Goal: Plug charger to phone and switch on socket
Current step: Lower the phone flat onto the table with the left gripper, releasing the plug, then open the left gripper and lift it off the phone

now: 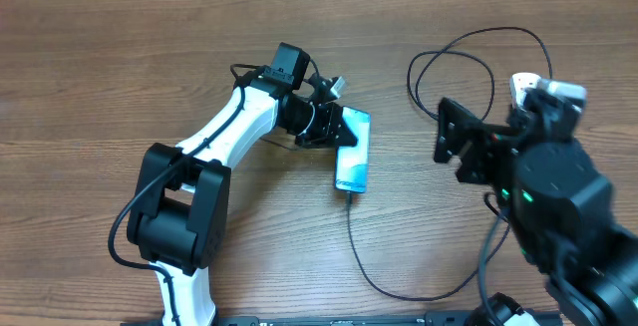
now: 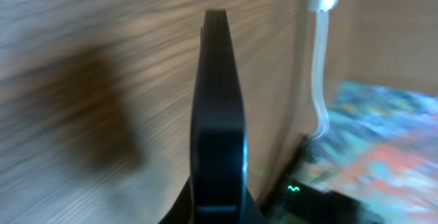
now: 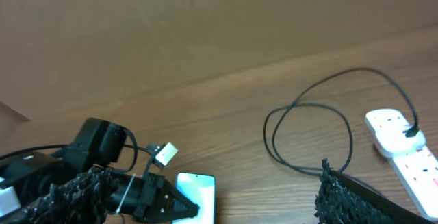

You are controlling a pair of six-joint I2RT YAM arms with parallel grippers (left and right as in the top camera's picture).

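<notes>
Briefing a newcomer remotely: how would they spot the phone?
Over the wooden table, look mid-table at the left arm's tool. The phone is held off the table at its tip, a thin black cable reaching its near end. Only it has a glowing blue-teal screen.

No legible writing in any view

The phone (image 1: 354, 159) shows a plain light blue screen, with any lettering too small to read. Marks on the socket (image 3: 391, 129) cannot be made out. A small green lit mark (image 2: 293, 188) glows in the left wrist view, too blurred to read
</notes>
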